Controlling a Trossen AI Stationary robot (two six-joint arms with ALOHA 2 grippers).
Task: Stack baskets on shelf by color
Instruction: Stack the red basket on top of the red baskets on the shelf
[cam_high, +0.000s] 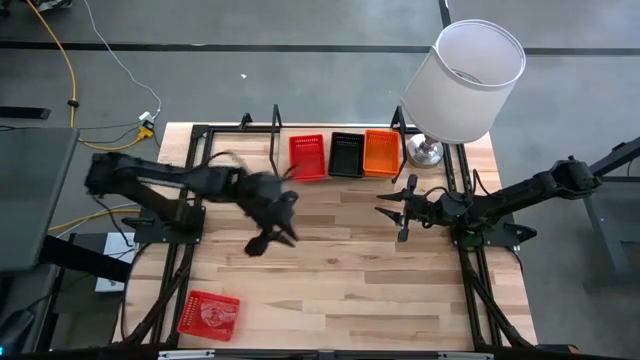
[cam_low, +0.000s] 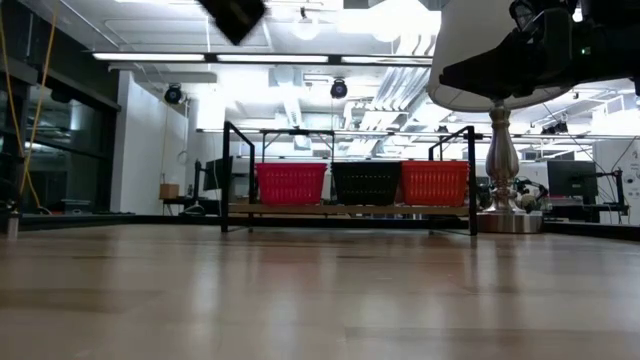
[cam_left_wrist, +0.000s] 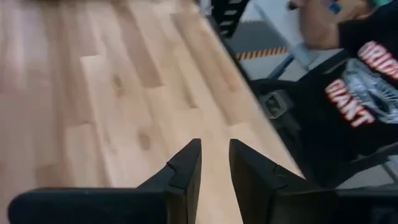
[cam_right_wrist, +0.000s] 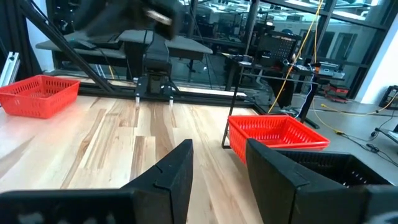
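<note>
Table: light wood plank top, bare across the centre.
Lamp shade: white, drum-shaped, tilted; at 1 o'clock from the table centre in the high view.
Lamp base: silver metal, standing on the table under the shade.
Lamp stem: turned silver column, upright, seen in the low view.
Yellow cable: on the grey floor, at 10 o'clock beyond the table.
White cable: on the floor, just beside the yellow cable.
Person: beyond the table edge in the left wrist view; dark shirt with red and white print.
Ceiling lights: long bright strips in the room behind.
</note>
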